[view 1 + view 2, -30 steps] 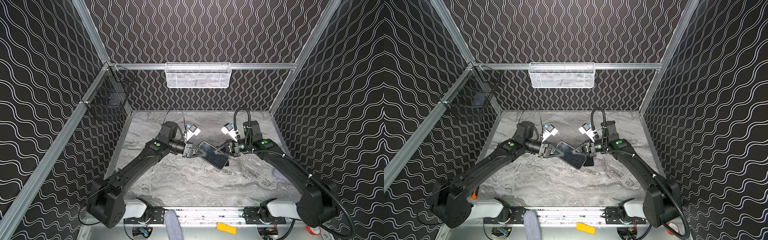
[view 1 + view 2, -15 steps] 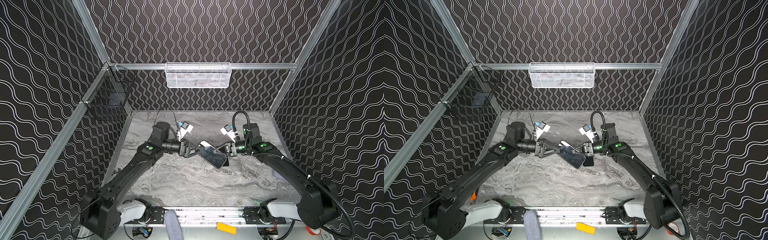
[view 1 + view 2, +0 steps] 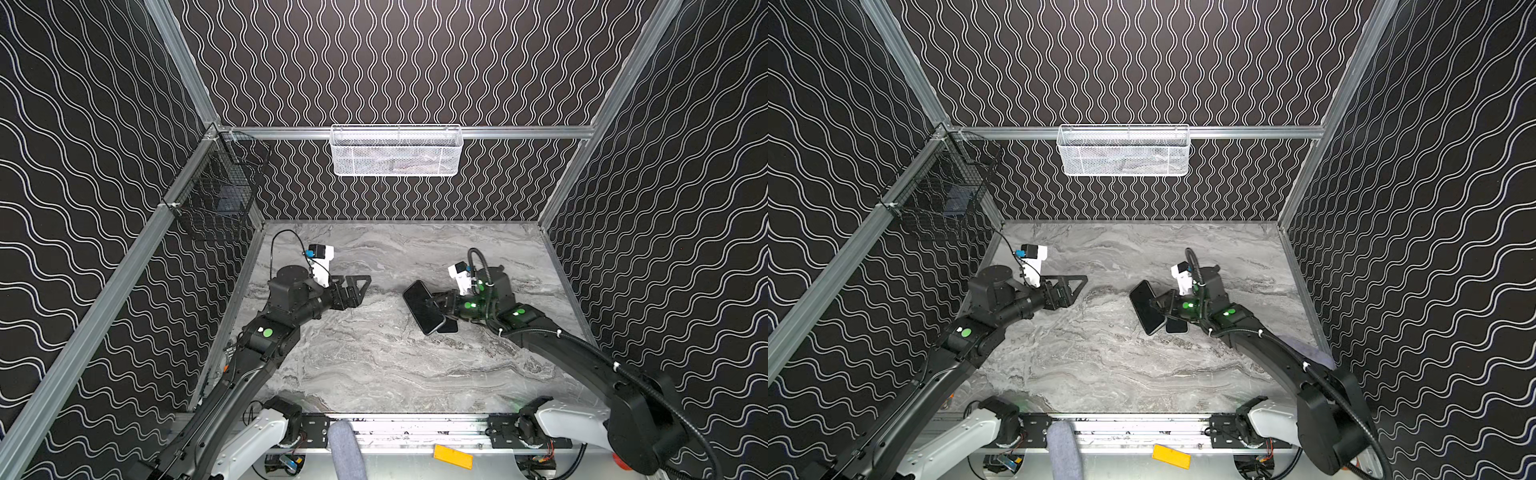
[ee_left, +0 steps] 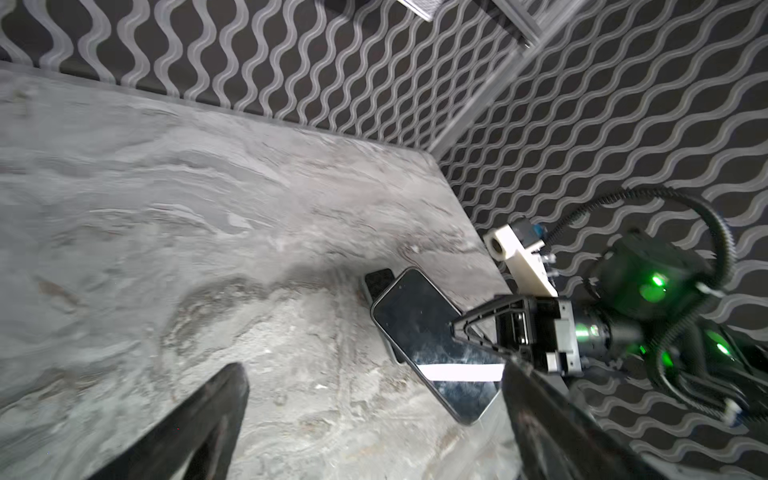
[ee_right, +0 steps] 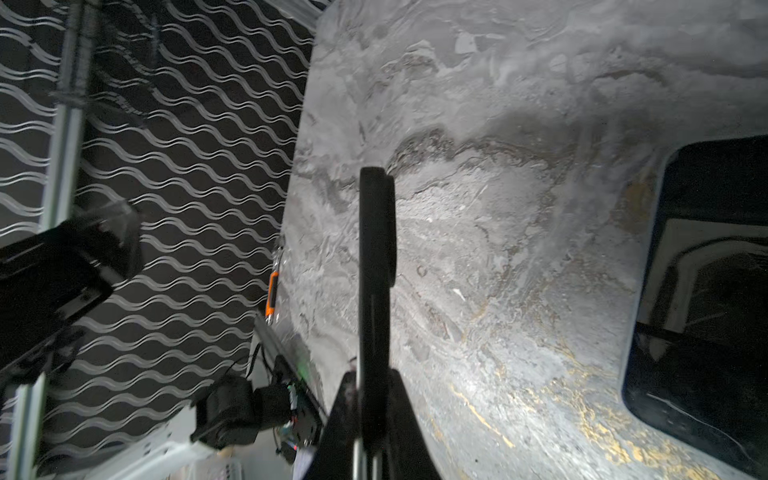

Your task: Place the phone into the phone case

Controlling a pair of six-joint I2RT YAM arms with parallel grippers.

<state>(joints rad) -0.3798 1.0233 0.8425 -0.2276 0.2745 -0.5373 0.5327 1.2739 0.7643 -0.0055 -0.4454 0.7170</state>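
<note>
Jaws of the left gripper (image 3: 360,291) gape wide with nothing between them, well apart from everything else. Its two dark wedge-shaped fingers (image 4: 208,415) sit at the bottom of the left wrist view, blurred and cut off.

Jaws of the right gripper (image 3: 435,300) are clenched on one long edge of the glossy black glass-faced phone (image 3: 422,305), right of table centre in both top views. Phone (image 4: 419,328) sits tilted, screen up, mirror-like, with a white strip reflected across it.

Glossy black rounded-corner phone case (image 3: 452,328) lies flat on the grey marbled tabletop (image 3: 374,365) under the phone, mostly covered. Only a corner shows from above, and one rounded end of the phone case (image 4: 379,280) peeks out in the left wrist view. Phone is over the case, not seated in it. Cannot tell whether its low end touches the tabletop.

Right wrist view shows the phone (image 5: 374,249) as a thin black bar, edge-on, pinched by black triangular fingers (image 5: 343,428). Dark shiny rounded-corner shape at the frame edge is probably the case, cut off.

White mesh basket (image 3: 397,151) hangs on the back rail. Black wire basket (image 3: 216,199) hangs on the left rail, contents unclear.
</note>
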